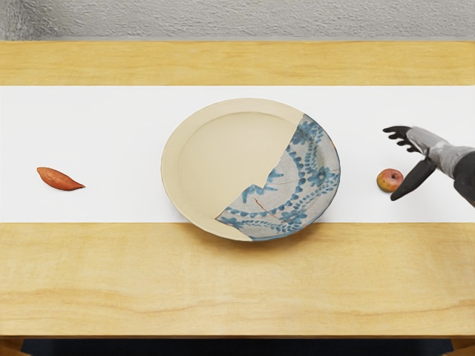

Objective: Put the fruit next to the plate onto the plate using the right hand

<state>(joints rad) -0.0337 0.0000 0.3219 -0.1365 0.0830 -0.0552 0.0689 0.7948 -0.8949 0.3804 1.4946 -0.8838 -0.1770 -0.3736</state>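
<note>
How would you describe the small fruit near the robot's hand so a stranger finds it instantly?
Find the big cream-and-blue plate mid-table. Right of it, on the white runner, lies a small round red-yellow fruit beside the open right hand. The sweet potato, far left, is long, tapered and orange instead.

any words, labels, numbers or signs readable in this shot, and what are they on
None: no readable text shows anywhere.
The plate has only a blue floral pattern on its right part, no lettering.
The small red fruit, the orange vegetable, the white runner, the wooden table and the right hand carry no marks.
</note>
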